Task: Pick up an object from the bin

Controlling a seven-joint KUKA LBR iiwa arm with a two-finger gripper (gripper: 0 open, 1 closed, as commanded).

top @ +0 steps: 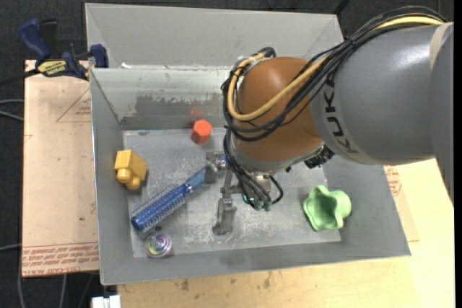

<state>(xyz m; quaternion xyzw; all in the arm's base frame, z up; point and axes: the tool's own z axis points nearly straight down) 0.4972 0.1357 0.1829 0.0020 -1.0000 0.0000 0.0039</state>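
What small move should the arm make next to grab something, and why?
Probably nudge the gripper toward the view's left, over the blue hairbrush: it hangs above bare bin floor, and the brush's handle is the nearest thing.

I count five loose items in the bin [281, 238], one of each kind. Item list: one yellow block [130, 169], one blue brush [164, 204], one small orange cap [201, 130], one green wavy-rimmed cup [326, 208], one small shiny round item [159, 246].

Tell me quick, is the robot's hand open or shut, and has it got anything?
Hand: open and empty. It hangs beside the handle end of the blue hairbrush, low over the bin floor.
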